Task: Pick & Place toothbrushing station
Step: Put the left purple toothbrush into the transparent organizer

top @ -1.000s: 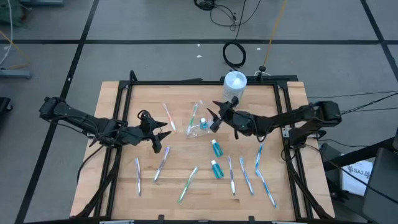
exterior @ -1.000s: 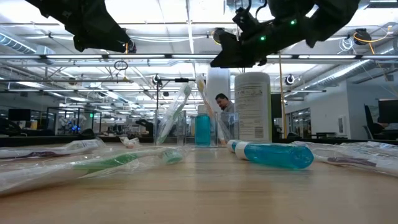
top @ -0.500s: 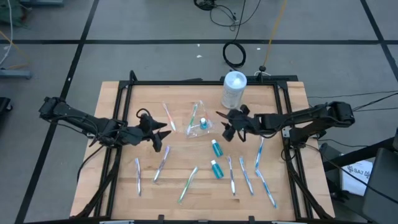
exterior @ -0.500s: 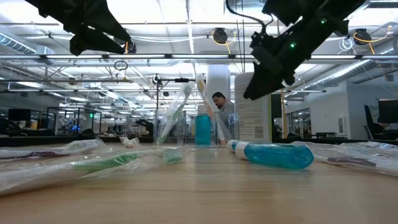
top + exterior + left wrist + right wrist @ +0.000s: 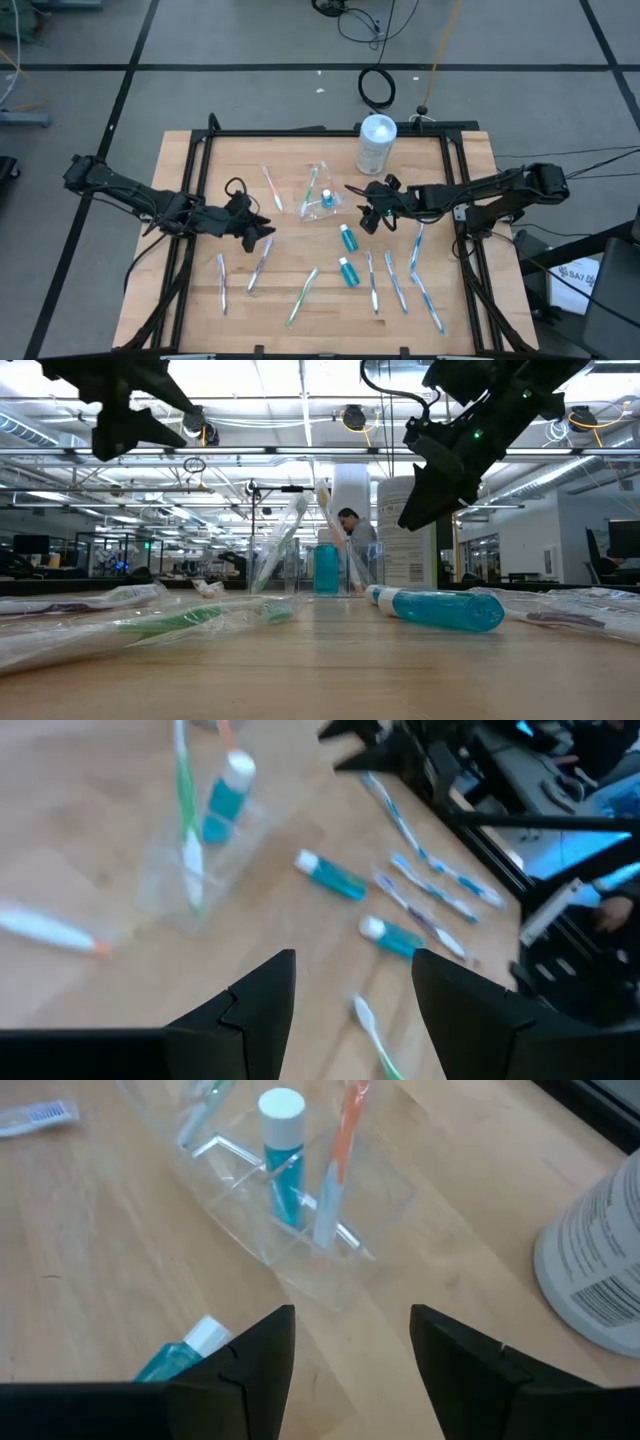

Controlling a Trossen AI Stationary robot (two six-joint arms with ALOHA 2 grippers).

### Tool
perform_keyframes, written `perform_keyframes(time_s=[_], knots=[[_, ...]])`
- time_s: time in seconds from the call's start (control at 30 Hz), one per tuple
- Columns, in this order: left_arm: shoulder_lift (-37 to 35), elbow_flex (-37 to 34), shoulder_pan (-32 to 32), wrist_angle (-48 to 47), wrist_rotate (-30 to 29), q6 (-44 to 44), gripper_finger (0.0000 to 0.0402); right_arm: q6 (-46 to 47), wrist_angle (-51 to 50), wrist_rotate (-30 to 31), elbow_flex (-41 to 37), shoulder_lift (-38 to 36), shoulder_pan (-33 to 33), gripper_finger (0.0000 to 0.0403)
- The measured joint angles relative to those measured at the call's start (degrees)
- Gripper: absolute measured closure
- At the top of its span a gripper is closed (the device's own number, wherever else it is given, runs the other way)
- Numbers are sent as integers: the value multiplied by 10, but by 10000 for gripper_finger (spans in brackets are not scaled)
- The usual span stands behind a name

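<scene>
Bench [image 5: 200, 170], pale wood with a black frame: you have the whole toothbrushing set spread across it.

Holder: clear plastic organiser [image 5: 320, 203] near the middle of the bench, toward its far edge. You see in it an upright teal toothpaste tube with a white cap [image 5: 280, 1155], an orange-handled toothbrush [image 5: 335, 1180] just beside that tube, and a green toothbrush [image 5: 188, 830] in another section.

Loose tubes: two small teal toothpaste tubes with white caps lie flat on the near side of the holder, one [image 5: 348, 238] closer to it, the other [image 5: 348, 272] nearer the front edge.

Wrapped brushes: several toothbrushes in clear wrappers lie flat on the bench. You find a green one [image 5: 302, 296] near the front centre, a group with blue handles [image 5: 415, 285] on the right, and others [image 5: 258, 264] on the left.

Canister: white cylindrical tub with a printed label [image 5: 376, 143], upright at the far edge, close to the holder.

Left end effector [image 5: 262, 226]: above the bench to the left of the holder, fingers spread wide, holding nothing.

Right end effector [image 5: 364, 207]: raised just to the right of the holder, tilted down, fingers wide apart, holding nothing.
</scene>
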Motion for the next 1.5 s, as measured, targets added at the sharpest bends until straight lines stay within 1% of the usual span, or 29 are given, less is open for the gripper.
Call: perform_keyframes(time_s=[0.17, 0.27, 0.37, 0.7, 0.87, 1.03, 1.13, 1.2, 1.33, 1.37, 1.5], knots=[[17, 0, -23, -2, -4, -15, 192, 0, 2, 1, 0, 0, 0, 209], [24, 0, -38, 1, 6, 6, 192, 0, 2, 1, 0, 0, 0, 209], [32, 0, -51, 1, 6, 4, 192, 0, 3, 1, 0, 0, 0, 209], [34, 0, -85, 1, 6, -25, 192, 0, 11, 1, 0, 0, 0, 209], [34, 0, -100, -10, 6, -52, 193, 0, 11, 1, 0, 0, 0, 209], [34, 0, -112, -47, 7, -105, 198, 0, 11, 1, 0, 0, 0, 209], [34, 0, -127, -70, 9, -137, 211, 0, 11, 1, 0, 0, 0, 209], [34, 0, -137, -84, 24, -163, 221, 0, 11, 1, 0, 0, 0, 209], [34, 0, -155, -122, 42, -237, 241, 0, 11, 1, 0, 0, 0, 209], [34, 0, -160, -134, 48, -260, 245, 0, 11, 1, 0, 0, 0, 209], [44, 0, -178, -186, 115, -350, 255, 0, 11, 1, 0, 0, 0, 209]])
